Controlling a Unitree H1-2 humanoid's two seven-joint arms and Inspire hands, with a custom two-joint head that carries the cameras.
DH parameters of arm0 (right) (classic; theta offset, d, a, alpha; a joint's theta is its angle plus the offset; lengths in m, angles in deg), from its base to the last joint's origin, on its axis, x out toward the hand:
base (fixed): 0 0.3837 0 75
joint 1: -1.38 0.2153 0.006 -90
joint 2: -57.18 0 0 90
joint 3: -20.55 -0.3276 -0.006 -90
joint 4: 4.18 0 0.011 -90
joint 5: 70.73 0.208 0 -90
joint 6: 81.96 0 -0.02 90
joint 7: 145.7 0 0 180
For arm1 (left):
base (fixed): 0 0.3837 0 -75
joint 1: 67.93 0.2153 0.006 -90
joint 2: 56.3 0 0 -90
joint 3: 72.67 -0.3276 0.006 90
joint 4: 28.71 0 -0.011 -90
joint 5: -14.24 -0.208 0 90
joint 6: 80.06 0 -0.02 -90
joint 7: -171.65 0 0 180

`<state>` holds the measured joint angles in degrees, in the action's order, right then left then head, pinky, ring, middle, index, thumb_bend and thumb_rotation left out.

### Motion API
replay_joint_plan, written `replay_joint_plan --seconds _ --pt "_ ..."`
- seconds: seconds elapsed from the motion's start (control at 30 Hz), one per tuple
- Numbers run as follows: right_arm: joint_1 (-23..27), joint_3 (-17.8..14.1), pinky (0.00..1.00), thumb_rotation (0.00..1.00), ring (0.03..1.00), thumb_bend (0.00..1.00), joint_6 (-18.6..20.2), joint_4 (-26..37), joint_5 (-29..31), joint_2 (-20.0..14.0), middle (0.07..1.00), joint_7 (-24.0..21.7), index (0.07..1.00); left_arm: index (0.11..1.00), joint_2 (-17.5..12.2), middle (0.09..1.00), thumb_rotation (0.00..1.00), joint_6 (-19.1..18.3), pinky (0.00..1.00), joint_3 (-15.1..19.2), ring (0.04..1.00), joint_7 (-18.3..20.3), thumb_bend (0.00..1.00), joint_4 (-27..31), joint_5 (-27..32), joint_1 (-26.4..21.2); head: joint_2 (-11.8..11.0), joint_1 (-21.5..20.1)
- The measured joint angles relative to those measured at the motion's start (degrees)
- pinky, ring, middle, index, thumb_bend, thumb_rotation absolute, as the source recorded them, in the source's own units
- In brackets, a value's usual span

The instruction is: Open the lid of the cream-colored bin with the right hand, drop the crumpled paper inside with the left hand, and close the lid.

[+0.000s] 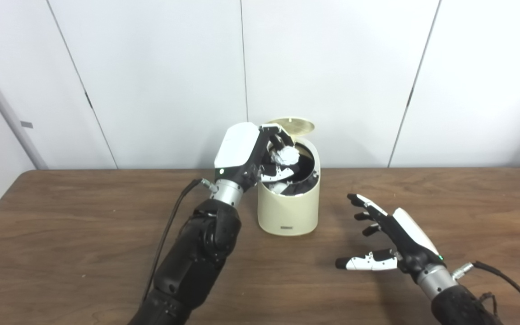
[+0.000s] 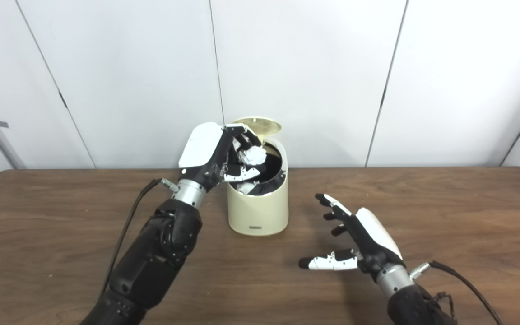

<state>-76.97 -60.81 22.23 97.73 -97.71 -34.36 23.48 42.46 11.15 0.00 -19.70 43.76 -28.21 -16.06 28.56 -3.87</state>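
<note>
Nearest to the cameras, the right hand [image 1: 393, 241] is seen low over the wooden table [image 1: 84, 234], near the bin on its right side but apart from it. Its fingers are spread and nothing is held in it; the thumb points toward the left.

Farther back, the left hand [image 1: 260, 155] is raised over the mouth of the cream-colored bin [image 1: 289, 207]. Its fingers are curled around the crumpled paper [image 1: 286, 156], which is pinched between fingertips and thumb, above the dark opening and not yet released. Something white is also seen lower inside the bin, but it cannot be told what it is.

The paper ball is judged to be very light and soft; it gives under pressure and is not fragile, so a gentle pinch anywhere on its body should be enough. It may cling a little to the fingers when they are opened.

Behind the hand, the round lid [image 1: 294, 125] stands open, tilted up at the rear rim of the bin, before the white wall panels [image 1: 332, 67]. The lid looks thin, stiff and light. For closing, it is probably best pushed at its top edge, forward and down. The bin itself seems light plastic and could slide or tip if it is pushed hard.
</note>
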Motion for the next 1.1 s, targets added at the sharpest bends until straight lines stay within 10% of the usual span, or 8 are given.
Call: replay_joint_plan --seconds 0.17,0.7,0.83,0.93,1.1 --pt "0.0 -0.07 0.66 0.29 0.827 0.79 0.02 0.0 0.11 0.01 0.912 0.0 0.914 0.663 -0.5 0.642 0.09 -0.96 0.5 -0.89 0.586 1.09 0.92 0.86 -0.88 -0.04 0.18 0.18" --pt "0.0 -0.11 0.66 0.29 0.825 0.79 0.09 0.22 0.04 -0.02 0.908 -0.3 0.912 0.742 -1.47 0.722 0.15 -4.73 0.54 -2.31 0.662 4.96 0.93 3.99 -2.97 -0.15 0.79 0.53" --pt "0.0 -0.38 0.65 0.25 0.808 0.77 0.03 0.27 0.26 0.02 0.894 -0.14 0.894 0.646 -1.46 0.619 0.02 -3.29 0.48 -1.54 0.57 4.58 0.82 4.17 -1.54 0.25 0.79 0.62" --pt "0.01 -1.56 0.61 0.24 0.777 0.72 -0.1 0.29 0.66 1.04 0.866 1.21 0.864 0.558 -1.0 0.48 0.0 -1.37 0.36 1.01 0.443 4.19 0.56 5.79 2.9 2.58 0.7 0.79" --pt "0.55 -1.88 0.58 0.31 0.763 0.69 -0.39 0.31 -0.33 1.8 0.852 2.91 0.847 0.531 0.48 0.448 0.0 0.6 0.33 3.03 0.399 2.72 0.51 10.39 6.66 8.14 0.62 0.79"
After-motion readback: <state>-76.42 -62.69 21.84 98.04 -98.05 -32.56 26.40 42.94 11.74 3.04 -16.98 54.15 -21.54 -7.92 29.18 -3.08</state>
